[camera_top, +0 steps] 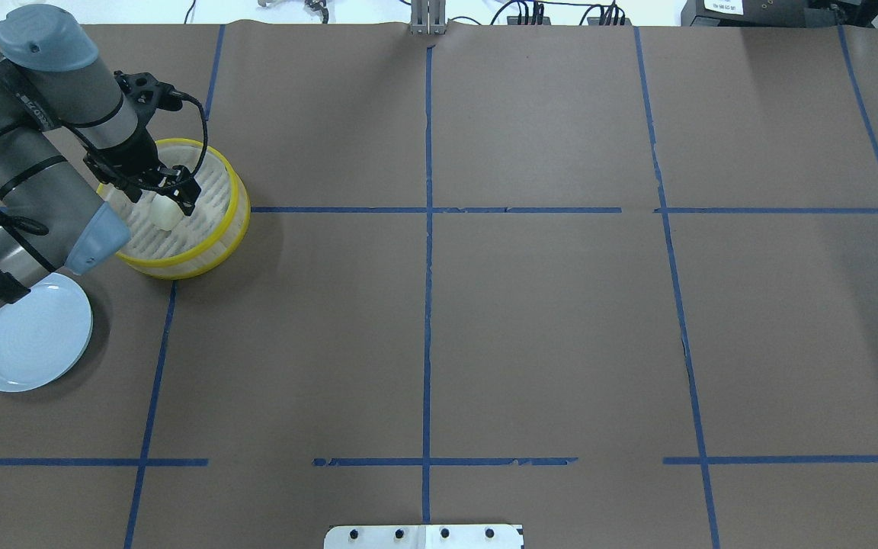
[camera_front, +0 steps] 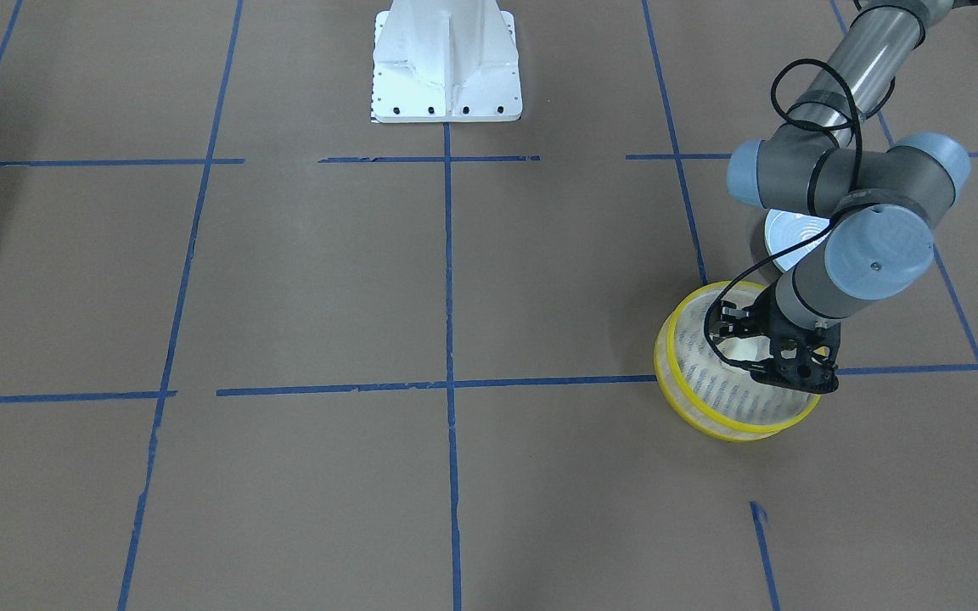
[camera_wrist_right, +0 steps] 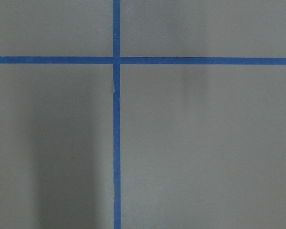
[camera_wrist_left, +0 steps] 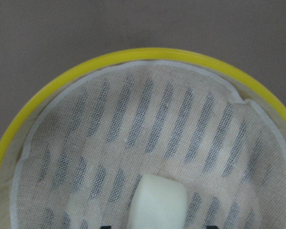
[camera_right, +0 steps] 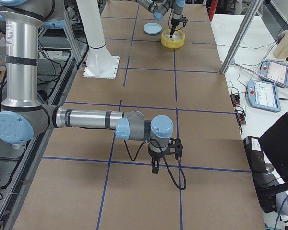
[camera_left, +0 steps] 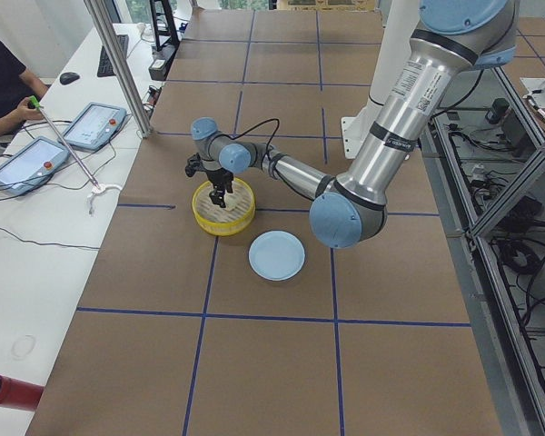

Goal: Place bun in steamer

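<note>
The steamer (camera_top: pixel 237 221), a yellow-rimmed basket with a pale slotted floor, stands at the table's left. The cream-white bun (camera_top: pixel 167 216) lies on its floor, near the middle. My left gripper (camera_top: pixel 165 200) reaches down into the steamer and straddles the bun. In the left wrist view the bun (camera_wrist_left: pixel 159 205) sits between the two dark fingertips (camera_wrist_left: pixel 106 227) with a gap on each side, so the jaws are open. My right gripper (camera_right: pixel 156 165) shows only in the exterior right view, low over bare table; it is open.
A pale blue plate (camera_top: pixel 27 343) with nothing on it lies beside the steamer, partly under my left arm. The white robot base (camera_front: pixel 446 64) stands at the table's middle edge. Blue tape lines cross the brown table.
</note>
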Action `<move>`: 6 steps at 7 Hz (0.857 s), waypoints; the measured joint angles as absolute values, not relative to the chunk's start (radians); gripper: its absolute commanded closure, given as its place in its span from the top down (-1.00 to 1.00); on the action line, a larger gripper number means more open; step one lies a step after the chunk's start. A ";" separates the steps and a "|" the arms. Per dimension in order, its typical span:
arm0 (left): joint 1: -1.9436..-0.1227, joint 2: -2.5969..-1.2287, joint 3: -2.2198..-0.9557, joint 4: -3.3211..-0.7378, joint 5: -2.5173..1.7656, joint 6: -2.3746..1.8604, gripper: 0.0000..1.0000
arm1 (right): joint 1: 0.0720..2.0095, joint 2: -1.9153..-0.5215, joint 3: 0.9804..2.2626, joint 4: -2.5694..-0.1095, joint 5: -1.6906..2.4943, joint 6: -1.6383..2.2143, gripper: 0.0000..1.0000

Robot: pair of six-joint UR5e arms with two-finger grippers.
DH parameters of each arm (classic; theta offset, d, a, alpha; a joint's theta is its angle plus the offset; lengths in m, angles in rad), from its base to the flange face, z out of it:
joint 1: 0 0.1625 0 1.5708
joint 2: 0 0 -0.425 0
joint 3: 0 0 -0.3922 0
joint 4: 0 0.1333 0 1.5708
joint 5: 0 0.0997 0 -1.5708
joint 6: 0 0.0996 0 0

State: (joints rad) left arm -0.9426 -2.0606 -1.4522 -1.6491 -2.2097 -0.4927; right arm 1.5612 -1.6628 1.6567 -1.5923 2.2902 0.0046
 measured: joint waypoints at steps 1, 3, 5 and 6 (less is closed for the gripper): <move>-0.951 -2.053 -1.485 -1.649 -2.208 -0.489 1.00 | 1.561 -1.663 1.657 -1.592 2.290 0.005 1.00; -1.017 -2.004 -1.623 -1.643 -2.206 -0.482 1.00 | 1.561 -1.663 1.657 -1.592 2.290 0.005 1.00; -1.168 -1.920 -1.739 -1.621 -2.211 -0.343 1.00 | 1.561 -1.663 1.657 -1.592 2.290 0.005 1.00; -1.265 -1.868 -1.748 -1.610 -2.229 -0.231 1.00 | 1.561 -1.663 1.657 -1.592 2.290 0.005 1.00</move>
